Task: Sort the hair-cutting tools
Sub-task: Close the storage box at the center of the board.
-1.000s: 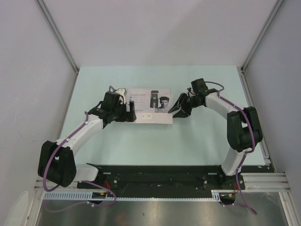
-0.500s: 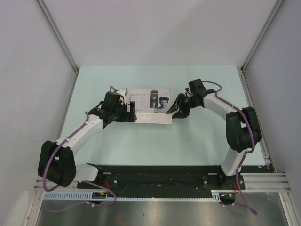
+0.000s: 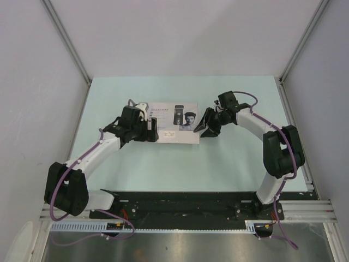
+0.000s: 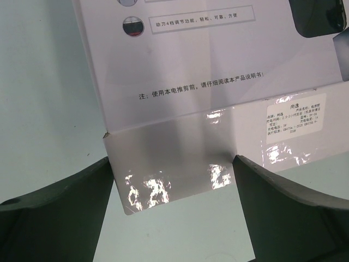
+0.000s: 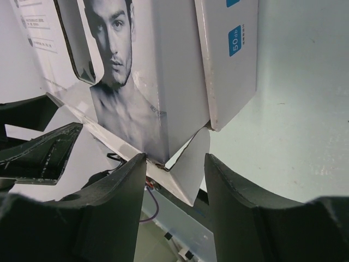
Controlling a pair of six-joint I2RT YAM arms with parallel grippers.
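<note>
Hair-clipper box lies flat on the table; left gripper gapes wide, holding nothing, at its left end; right gripper sits half-open around its end flap, grip unclear.

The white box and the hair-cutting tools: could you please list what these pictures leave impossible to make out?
- Hair-cutting tools: they show in no view; the white box hides whatever is inside it.
- Left wrist view: the box runs past the top and right edges; the sticker has print too small to read.
- Right wrist view: the right gripper straddles a box flap; whether it pinches the flap is unclear.
</note>
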